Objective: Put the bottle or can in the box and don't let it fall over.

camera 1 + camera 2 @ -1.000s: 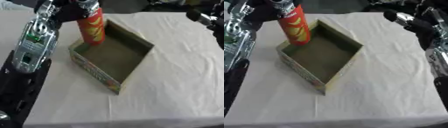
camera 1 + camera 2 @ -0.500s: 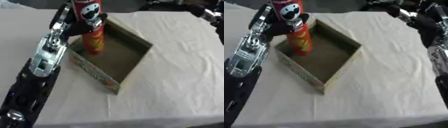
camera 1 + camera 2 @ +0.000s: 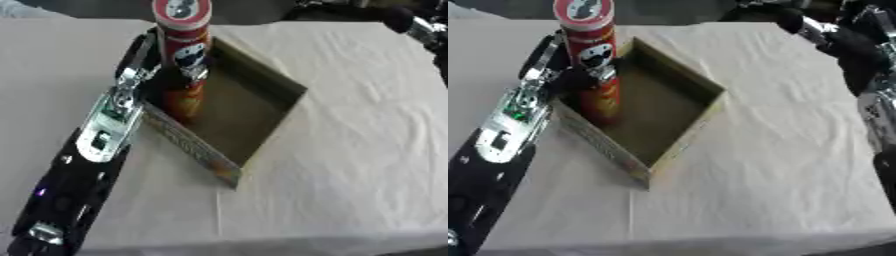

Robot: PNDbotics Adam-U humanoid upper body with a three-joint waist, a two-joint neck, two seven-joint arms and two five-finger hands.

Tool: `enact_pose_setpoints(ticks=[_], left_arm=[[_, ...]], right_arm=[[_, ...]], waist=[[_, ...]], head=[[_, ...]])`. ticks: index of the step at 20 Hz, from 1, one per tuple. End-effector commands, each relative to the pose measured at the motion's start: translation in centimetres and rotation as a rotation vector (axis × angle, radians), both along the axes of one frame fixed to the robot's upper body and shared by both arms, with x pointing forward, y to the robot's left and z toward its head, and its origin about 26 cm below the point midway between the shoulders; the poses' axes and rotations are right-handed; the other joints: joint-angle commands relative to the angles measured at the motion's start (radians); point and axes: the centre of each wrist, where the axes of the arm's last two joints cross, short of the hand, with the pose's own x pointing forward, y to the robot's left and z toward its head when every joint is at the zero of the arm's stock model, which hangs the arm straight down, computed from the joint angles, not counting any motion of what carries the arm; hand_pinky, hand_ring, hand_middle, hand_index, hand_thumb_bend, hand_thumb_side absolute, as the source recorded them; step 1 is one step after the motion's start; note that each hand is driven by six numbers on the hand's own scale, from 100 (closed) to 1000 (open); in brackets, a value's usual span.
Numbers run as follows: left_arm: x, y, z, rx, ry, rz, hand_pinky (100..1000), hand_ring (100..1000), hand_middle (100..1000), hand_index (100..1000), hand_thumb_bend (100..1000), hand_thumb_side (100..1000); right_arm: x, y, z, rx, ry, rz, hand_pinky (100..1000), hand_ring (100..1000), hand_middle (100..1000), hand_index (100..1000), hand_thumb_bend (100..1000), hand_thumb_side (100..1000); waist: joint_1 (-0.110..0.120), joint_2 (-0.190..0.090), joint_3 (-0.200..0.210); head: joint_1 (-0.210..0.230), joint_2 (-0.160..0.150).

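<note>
Placement step, near its end: the left hand [image 3: 166, 75] is curled round the tall red can [image 3: 184, 60], upright inside the box [image 3: 262, 125] at its 9 o'clock wall (base apparently on the floor); next, release without tipping it.

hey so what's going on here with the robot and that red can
The robot's left hand has its fingers curled round a tall red can and is holding it upright inside the open cardboard box, at the box's left side, with the can's base down near the box floor. The box sits on a table covered with a white cloth. The right arm shows at the upper right of the right eye view, away from the box, and whether its hand is open cannot be made out.
</note>
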Motion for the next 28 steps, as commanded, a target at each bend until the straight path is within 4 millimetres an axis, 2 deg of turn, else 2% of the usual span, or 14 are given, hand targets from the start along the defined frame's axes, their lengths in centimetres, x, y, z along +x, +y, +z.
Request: enact_pose_setpoints(ticks=[1,12,15,19,28], left_arm=[[0.2,0.4,1.0,0.052,-0.051,0.006,813,1000,900,874,739,365],[-0.1,2.9,2.4,0.096,-0.074,0.058,833,1000,918,898,800,438],[-0.3,3.4,2.8,0.103,-0.078,0.066,842,1000,930,906,828,434],[-0.6,4.5,3.0,0.106,-0.078,0.078,837,1000,918,897,775,426],[-2.7,8.8,4.1,0.067,-0.096,0.11,824,1000,904,885,704,410]], right_arm=[[-0.3,-0.2,1.0,-0.019,-0.026,-0.003,970,934,898,988,872,265],[-0.3,-0.5,0.7,-0.023,-0.013,-0.012,969,931,897,987,868,261],[-0.3,-0.5,0.7,-0.021,-0.012,-0.012,968,930,897,986,864,258],[-0.3,-0.6,0.7,-0.021,-0.011,-0.014,967,930,896,986,864,258],[-0.4,-0.9,0.8,-0.027,-0.013,-0.023,966,929,896,986,863,257]], waist=[[0.003,-0.019,0.002],[0.014,-0.034,0.02],[0.014,-0.037,0.023],[0.016,-0.04,0.029],[0.024,-0.046,0.043]], head=[[-0.002,-0.004],[-0.022,0.0],[-0.025,0.001],[-0.031,0.004],[-0.052,0.008]])
